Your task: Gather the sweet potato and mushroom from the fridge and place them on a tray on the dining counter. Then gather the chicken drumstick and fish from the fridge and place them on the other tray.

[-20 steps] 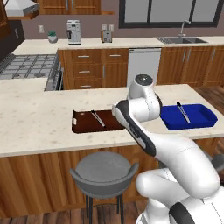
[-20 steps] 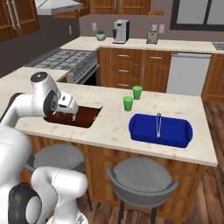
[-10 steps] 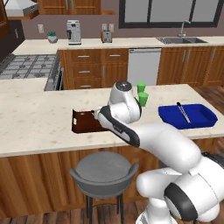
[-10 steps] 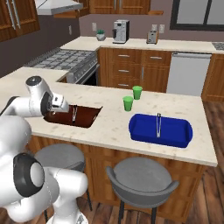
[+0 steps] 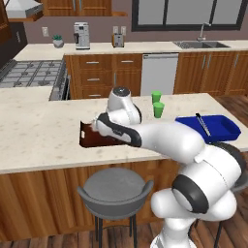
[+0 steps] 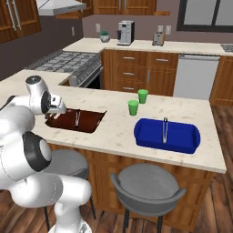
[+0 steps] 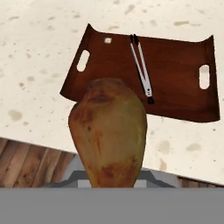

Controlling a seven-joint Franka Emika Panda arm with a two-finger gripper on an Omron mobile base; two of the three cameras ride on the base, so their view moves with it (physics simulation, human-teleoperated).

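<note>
Carrying a sweet potato toward the brown tray on the dining counter; best to move farther over the counter from its near edge, clear the rim, and set down on bare wood left or right of the tongs lying in the tray. Jaws presumably clamped on the sweet potato, though fingertips sit hidden behind it, so cannot tell for sure; gripper small and unclear in the base views.
</note>
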